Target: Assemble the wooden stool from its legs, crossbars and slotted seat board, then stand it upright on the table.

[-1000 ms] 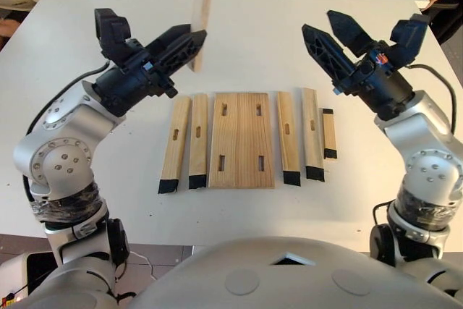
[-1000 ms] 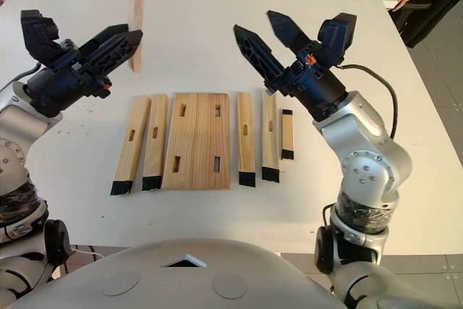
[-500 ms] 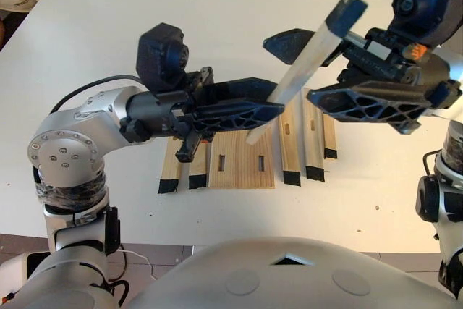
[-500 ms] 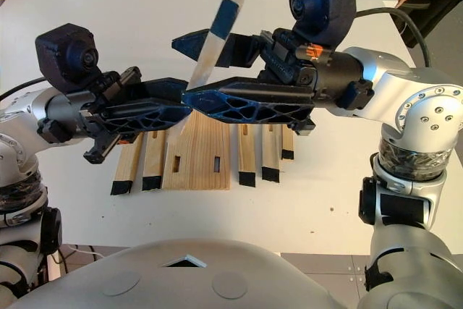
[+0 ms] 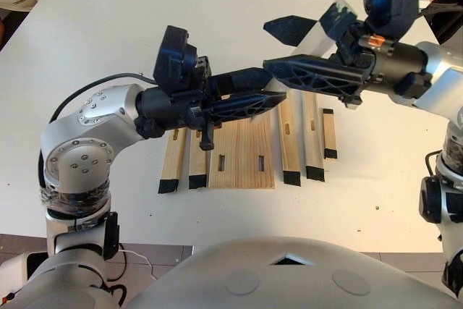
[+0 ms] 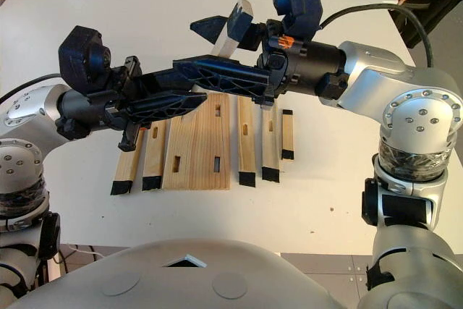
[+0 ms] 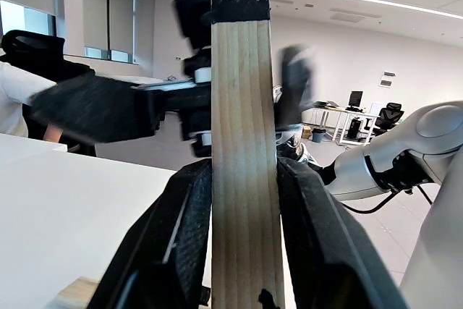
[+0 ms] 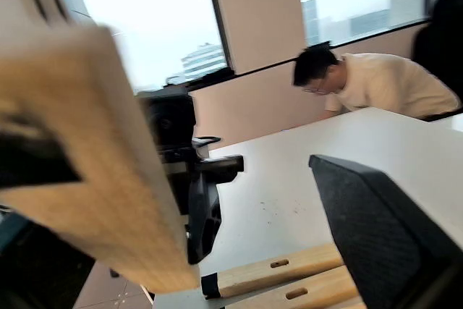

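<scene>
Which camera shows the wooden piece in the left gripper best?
The left wrist view: the wooden piece sits clamped in the left gripper. The eye views catch its taped end past the right gripper; the right wrist view shows part, close up.

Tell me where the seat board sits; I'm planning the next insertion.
In the head views the seat board lies flat on the table, centred, between a left strip and a right strip.

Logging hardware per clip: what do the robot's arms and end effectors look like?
The left arm and right arm: silver-grey shells, round bolt-ringed joints, black cables. The left end effector and right end effector are black, with two long tapering fingers of lattice ribs. An orange mark sits at the right wrist.
</scene>
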{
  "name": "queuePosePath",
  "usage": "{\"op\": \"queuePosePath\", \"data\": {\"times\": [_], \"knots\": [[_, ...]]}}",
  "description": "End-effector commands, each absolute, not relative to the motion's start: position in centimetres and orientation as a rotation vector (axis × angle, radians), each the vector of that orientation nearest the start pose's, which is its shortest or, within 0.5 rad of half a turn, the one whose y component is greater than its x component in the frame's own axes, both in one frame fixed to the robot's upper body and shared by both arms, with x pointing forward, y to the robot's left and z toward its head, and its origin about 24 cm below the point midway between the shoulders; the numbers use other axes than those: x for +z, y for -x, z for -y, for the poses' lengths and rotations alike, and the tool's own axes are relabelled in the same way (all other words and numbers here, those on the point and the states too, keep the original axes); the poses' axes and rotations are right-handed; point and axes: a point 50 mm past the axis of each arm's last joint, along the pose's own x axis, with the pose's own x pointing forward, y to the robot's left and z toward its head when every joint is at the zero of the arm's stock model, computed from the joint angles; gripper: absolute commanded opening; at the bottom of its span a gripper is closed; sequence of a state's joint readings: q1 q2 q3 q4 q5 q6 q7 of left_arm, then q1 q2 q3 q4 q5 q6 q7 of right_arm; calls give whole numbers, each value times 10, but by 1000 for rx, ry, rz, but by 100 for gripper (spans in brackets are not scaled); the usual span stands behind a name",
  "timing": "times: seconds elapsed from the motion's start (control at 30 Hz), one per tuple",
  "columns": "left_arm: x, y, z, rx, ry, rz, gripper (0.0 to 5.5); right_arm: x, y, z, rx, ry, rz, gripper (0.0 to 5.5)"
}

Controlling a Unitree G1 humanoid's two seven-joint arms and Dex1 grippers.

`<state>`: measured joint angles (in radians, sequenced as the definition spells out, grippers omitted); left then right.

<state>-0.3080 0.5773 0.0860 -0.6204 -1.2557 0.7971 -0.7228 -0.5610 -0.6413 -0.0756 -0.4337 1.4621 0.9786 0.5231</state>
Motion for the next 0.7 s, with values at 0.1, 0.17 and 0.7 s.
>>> {"op": "queuePosePath", "data": {"times": [0.1, 0.17, 0.7], "knots": [[210, -202, -129, -1518, 297, 45, 130, 234, -227, 128, 1468, -312, -111, 457], [207, -201, -131, -1513, 290, 31, 130, 235, -223, 129, 1499, -312, -123, 440], [196, -199, -140, -1476, 246, -22, 130, 239, -219, 133, 1516, -296, -133, 208]]}}
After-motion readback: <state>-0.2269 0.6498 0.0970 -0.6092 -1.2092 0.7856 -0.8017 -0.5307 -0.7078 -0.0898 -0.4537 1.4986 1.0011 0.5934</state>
